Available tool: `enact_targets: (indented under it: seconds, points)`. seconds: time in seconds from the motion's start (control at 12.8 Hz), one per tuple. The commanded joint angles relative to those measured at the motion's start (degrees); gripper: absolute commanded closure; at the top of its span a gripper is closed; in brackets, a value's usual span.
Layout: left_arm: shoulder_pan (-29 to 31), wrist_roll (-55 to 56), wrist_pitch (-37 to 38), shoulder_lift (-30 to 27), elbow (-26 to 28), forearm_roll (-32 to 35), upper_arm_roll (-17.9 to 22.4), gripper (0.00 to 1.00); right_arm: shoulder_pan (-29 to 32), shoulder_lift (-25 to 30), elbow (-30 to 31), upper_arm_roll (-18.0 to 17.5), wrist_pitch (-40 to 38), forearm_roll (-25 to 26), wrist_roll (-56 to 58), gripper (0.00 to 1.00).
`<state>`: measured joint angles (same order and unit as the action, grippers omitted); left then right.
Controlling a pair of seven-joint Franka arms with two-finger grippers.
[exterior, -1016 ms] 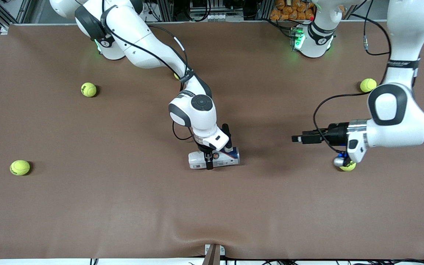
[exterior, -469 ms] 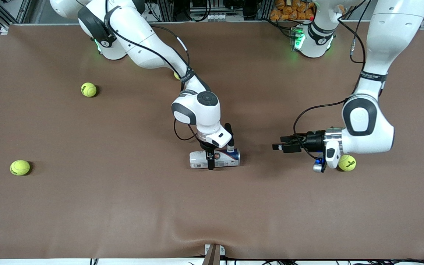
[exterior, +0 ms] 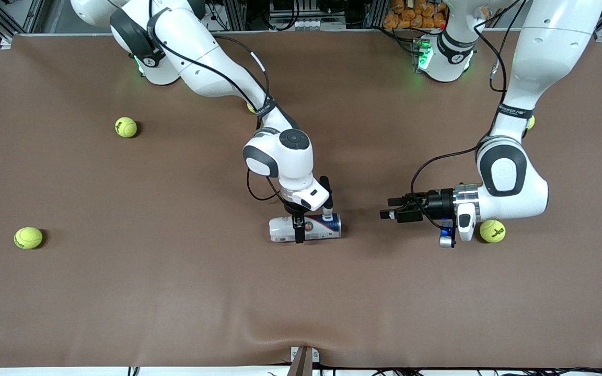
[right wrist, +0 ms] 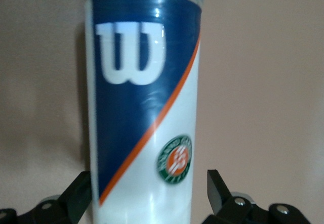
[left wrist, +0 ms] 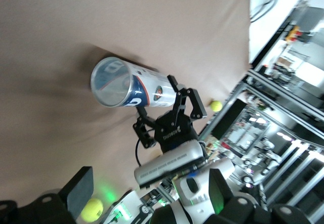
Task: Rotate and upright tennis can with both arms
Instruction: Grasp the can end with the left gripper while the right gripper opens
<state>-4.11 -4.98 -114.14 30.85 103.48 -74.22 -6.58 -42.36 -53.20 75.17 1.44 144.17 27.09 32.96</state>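
We are seeing the tennis can (exterior: 305, 228), a slim glossy cylinder, lying on its side on the matte brown bench (exterior: 175, 292). The right pincer (exterior: 298, 230) is straddling the can's middle, its black fingers (right wrist: 78, 196) standing apart off the glossy wall. The left pincer (exterior: 386, 211) is hovering with fingers apart, well above the can, toward the left arm's end. A fuzzy yellow-green ball (exterior: 492, 231) is lying under that arm's wrist.
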Motion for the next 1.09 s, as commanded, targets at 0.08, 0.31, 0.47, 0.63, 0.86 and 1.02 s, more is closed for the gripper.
enact_targets:
  seconds: [0.08, 0.31, 0.47, 0.63, 0.86, 1.02]
  points:
    - [-1.2, -12.1, -0.8, 6.1, -2.0, -11.6, 0.0, 0.00, -0.1, 3.0, 0.3, -0.1, -4.0, 1.1, -6.2, 0.00]
    - [-2.4, -12.5, -3.4, 8.9, -6.1, -15.4, 0.0, 0.08, -0.4, 4.5, 0.0, -0.6, -8.0, 1.1, -12.2, 0.00]
    - [-5.0, -12.5, -7.0, 10.5, -8.1, -17.3, 0.1, 0.14, 0.2, 5.2, 0.0, -0.6, -8.4, 1.1, -12.5, 0.00]
    - [-6.7, -12.6, -11.2, 11.4, -8.9, -17.7, 0.1, 0.18, 1.0, 5.9, -0.1, -0.6, -8.7, 1.1, -12.6, 0.00]
    - [-7.5, -13.0, -11.4, 12.0, -9.3, -17.4, 0.1, 0.21, 2.2, 6.8, -0.2, -0.7, -8.7, 1.0, -12.6, 0.00]
    - [-7.5, -16.1, -11.4, 12.6, -9.0, -17.8, 0.0, 0.25, 3.0, 7.5, -0.1, -0.8, -8.7, 1.0, -12.6, 0.00]
